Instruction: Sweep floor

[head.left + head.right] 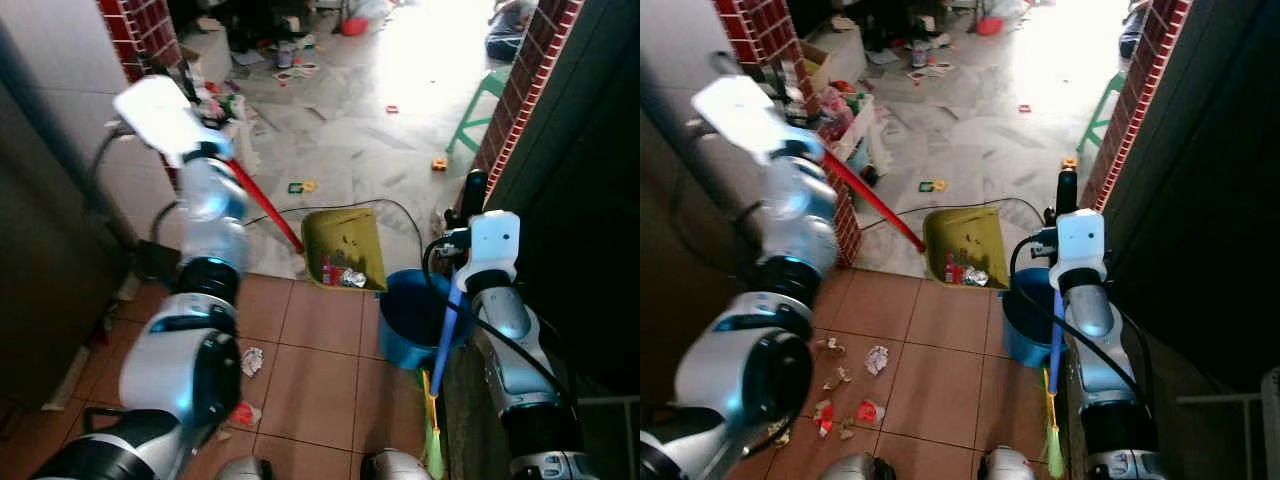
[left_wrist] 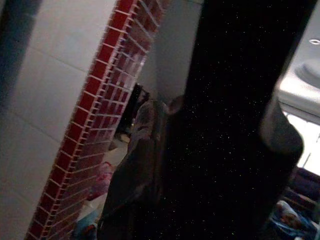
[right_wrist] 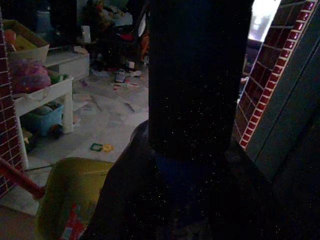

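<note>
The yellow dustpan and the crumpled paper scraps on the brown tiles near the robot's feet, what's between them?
In the right eye view, only bare brown floor tiles separate the yellow dustpan from the paper scraps; nothing else lies there.

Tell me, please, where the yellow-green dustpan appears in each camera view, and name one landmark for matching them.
Left eye view: dustpan, centre, held off the floor beside the blue bucket.
Right eye view: centre, just above the bucket.
Left wrist view: not in it.
Right wrist view: low corner, with the red handle.
Shared landmark: the red brick pillar.
</note>
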Controlling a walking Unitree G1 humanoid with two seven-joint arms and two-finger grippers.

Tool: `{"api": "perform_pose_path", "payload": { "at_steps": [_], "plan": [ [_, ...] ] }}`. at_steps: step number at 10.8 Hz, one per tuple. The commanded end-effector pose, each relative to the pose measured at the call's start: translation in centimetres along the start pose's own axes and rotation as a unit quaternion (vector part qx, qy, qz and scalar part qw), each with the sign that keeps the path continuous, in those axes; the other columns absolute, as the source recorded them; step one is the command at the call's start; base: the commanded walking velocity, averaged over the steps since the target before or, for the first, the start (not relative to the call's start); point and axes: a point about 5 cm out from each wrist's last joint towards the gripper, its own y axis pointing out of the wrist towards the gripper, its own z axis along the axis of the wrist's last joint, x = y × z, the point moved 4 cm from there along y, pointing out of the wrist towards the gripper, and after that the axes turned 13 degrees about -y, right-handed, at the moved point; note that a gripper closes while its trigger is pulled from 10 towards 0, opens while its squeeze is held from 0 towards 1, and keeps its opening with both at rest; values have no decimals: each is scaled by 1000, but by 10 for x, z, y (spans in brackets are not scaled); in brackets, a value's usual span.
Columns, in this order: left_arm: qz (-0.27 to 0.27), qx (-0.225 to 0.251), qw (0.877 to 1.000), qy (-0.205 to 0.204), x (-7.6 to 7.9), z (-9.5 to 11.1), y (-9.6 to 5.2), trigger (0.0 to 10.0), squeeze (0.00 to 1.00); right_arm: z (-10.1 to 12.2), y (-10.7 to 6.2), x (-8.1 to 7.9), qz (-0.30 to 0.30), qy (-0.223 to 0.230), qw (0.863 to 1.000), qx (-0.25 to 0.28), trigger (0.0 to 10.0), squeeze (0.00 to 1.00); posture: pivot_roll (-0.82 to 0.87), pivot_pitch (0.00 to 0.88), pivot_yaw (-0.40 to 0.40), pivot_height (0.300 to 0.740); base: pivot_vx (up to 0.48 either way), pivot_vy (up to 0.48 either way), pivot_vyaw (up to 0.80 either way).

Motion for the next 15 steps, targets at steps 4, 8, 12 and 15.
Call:
{"api": "perform_pose_path", "payload": {
  "at_steps": [4, 8, 12, 15],
  "plan": [
    [-34, 14, 999, -13, 27, 1, 0, 10000, 0, 7, -6, 13, -23, -11, 1000, 18, 10000, 0, -167, 3, 70, 740, 0, 0, -600],
    [-28, 20, 999, -8, 22, 3, 1, 10000, 0, 8, -10, 10, -16, -12, 1000, 18, 10000, 0, -167, 3, 66, 740, 214, 0, 0],
    [-29, 21, 999, -11, 24, 2, 0, 10000, 0, 8, -11, 10, -13, -12, 1000, 18, 10000, 0, -172, 8, 61, 740, 363, 0, 0],
    [-33, 22, 999, -9, 25, 2, -1, 10000, 0, 8, -9, 9, -13, -11, 1000, 14, 10000, 0, -167, 10, 56, 740, 373, -291, 0]
  ]
}}
